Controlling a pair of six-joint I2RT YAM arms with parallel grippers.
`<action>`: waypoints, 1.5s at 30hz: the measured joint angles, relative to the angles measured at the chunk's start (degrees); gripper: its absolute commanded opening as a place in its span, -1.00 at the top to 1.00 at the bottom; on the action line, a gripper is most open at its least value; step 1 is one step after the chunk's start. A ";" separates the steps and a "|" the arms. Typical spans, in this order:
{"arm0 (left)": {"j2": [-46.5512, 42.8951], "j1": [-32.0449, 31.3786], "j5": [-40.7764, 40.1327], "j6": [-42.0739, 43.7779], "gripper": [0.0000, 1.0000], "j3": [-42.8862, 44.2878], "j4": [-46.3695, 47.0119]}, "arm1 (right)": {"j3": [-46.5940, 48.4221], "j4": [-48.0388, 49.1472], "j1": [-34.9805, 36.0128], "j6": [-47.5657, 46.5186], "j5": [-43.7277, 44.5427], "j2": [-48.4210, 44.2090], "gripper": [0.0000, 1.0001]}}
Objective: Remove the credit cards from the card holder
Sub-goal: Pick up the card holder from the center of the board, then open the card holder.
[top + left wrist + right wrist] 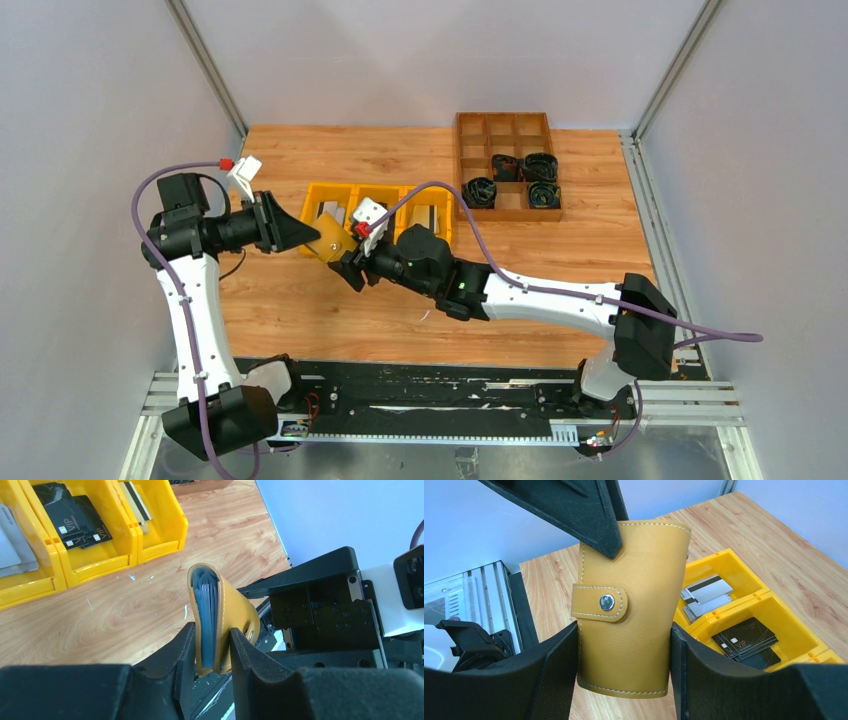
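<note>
Right end effector (pixel 624 652) clamps the card holder (pixel 631 630) across its width (strap (pixel 599 601) snapped shut); left end effector (pixel 212 636) pinches one end, likely to take it over.

Closed mustard-tan card holder (pixel 624 630), midair

A light wooden bench (pixel 300 310) fills the floor of a cell with pale grey walls (pixel 90 120). Three open yellow plastic bins (pixel 325 188) stand side by side in a row near its middle. Just to their right, toward the far edge, lies a brown wooden divided tray (pixel 505 116). Four dark coiled bundles (pixel 481 190) sit in separate compartments on its near and right side. An aluminium rail (pixel 640 200) runs along the bench's right edge.
</note>
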 measured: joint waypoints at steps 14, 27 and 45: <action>0.92 -0.07 -6.34 1.60 1.00 3.93 -0.94 | 1.49 -1.97 -0.96 7.50 -2.75 -3.34 -0.52; 1.07 -0.11 -8.17 4.04 1.00 4.42 -1.03 | 10.69 -8.72 -7.89 37.53 -20.15 1.05 -0.24; -0.83 -0.09 -4.33 3.28 1.00 4.42 -0.85 | 10.82 -7.69 -10.62 49.37 -26.64 5.35 -0.21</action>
